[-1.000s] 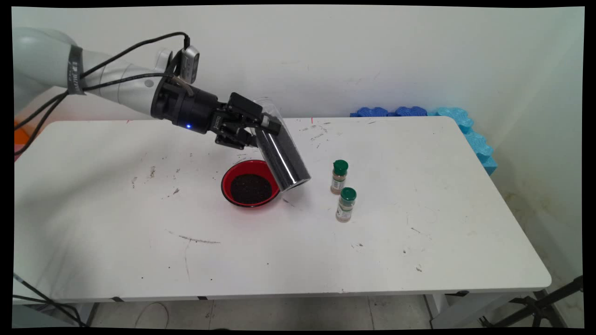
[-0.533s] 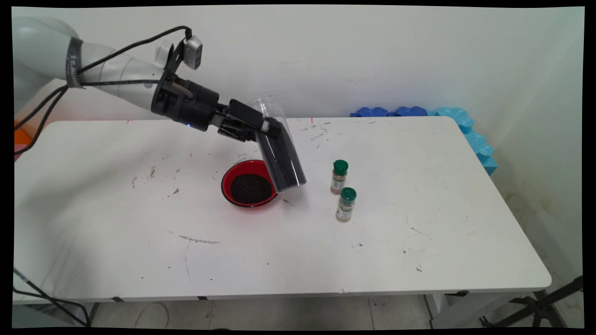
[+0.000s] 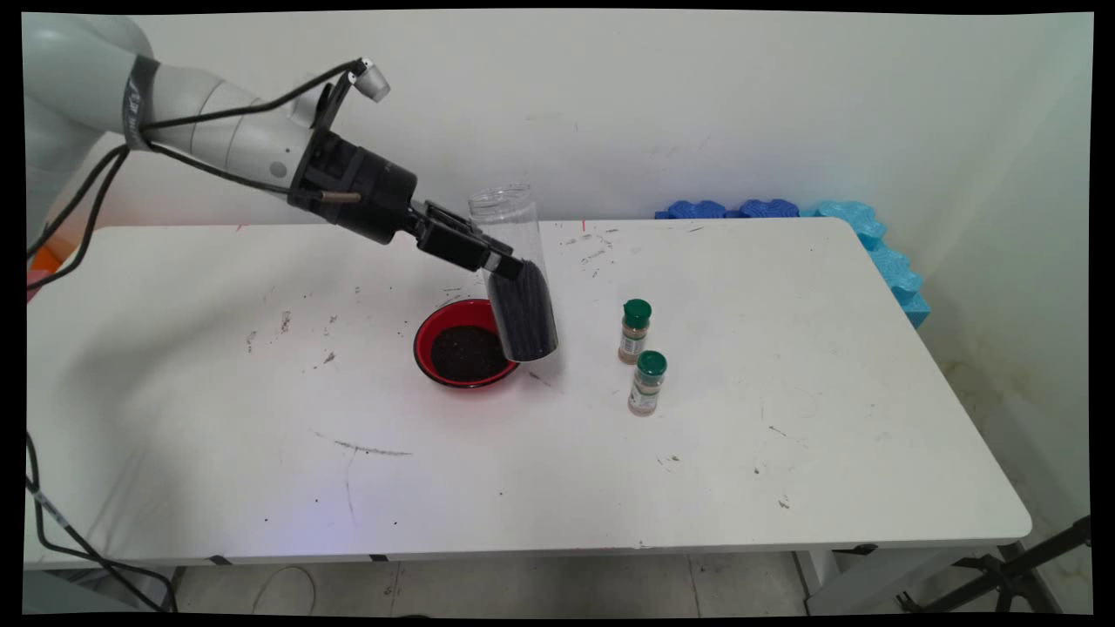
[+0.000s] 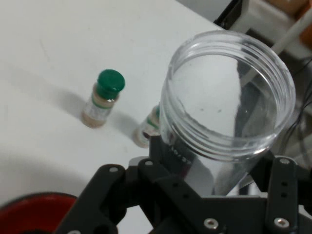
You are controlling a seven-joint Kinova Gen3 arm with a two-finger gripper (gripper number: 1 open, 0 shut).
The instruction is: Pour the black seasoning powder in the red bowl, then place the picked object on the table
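while the black two-finger hand (image 3: 503,261) is clamped on the tall clear plastic jar (image 3: 516,274) at about its middle, the jar hangs nearly upright, tipped only slightly, with its open threaded mouth up toward the wall and its base low. that tilt keeps the dark granular fill settled in the lower half, so nothing lies near the rim; in the hand view the mouth of the jar (image 4: 228,95) looks bare and see-through. the base hovers just above the right rim of the round red bowl (image 3: 466,348), which holds a dark heap of the same kind of grains. whether the base touches the rim i cannot tell.

to the right of the jar, near but apart, stand two small spice bottles with green caps, one further back (image 3: 634,331) and one nearer the front (image 3: 647,383), both upright and close together. they bound the room on that side; a sideways swing of the jar's base would meet the back one first.

left of the bowl the white worktop (image 3: 218,392) lies open, marked only by scuffs and stray grains, and the front strip is wide and free as well. blue foam pieces (image 3: 871,235) sit along the far right corner by the wall, well apart from everything else.
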